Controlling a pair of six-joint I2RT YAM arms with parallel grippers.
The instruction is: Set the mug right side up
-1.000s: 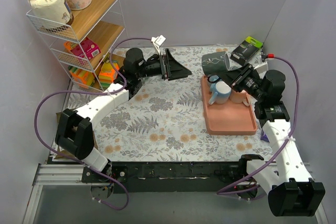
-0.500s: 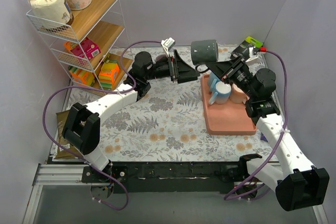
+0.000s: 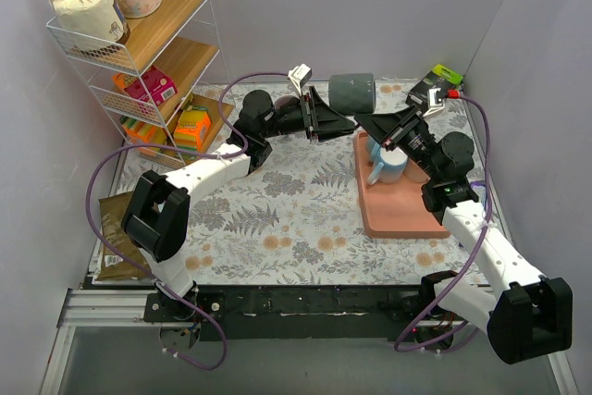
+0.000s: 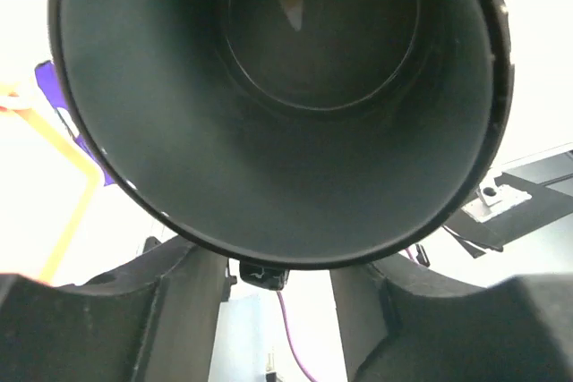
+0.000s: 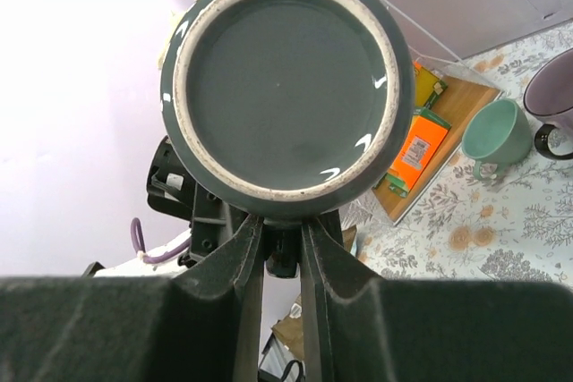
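Grey walls close in a floral-covered bench [image 3: 277,201], and from where I stand the job looks about half done. The dark grey mug [image 3: 353,92] hangs in the air above the far side of the bench, lying on its side between the two arms, mouth toward the left arm and base toward the right. It is no longer upside down, but not upright either. As I judge it, what remains is the rest of the turn and setting it down on its base.

The right gripper [image 3: 368,120] has its jaws clenched under the mug, apparently on the handle, and it carries the mug. The left gripper [image 3: 331,116] stands below the mug with a finger on either side of its handle. I cannot tell whether its jaws are actually pressing on it.

A pink tray [image 3: 407,219] holds a light blue cup [image 3: 388,166], upright, with others behind it hidden by the arm. The wire shelf [image 3: 199,6] holds toilet rolls [image 3: 88,6] on top and coloured boxes [image 3: 153,85] lower down.
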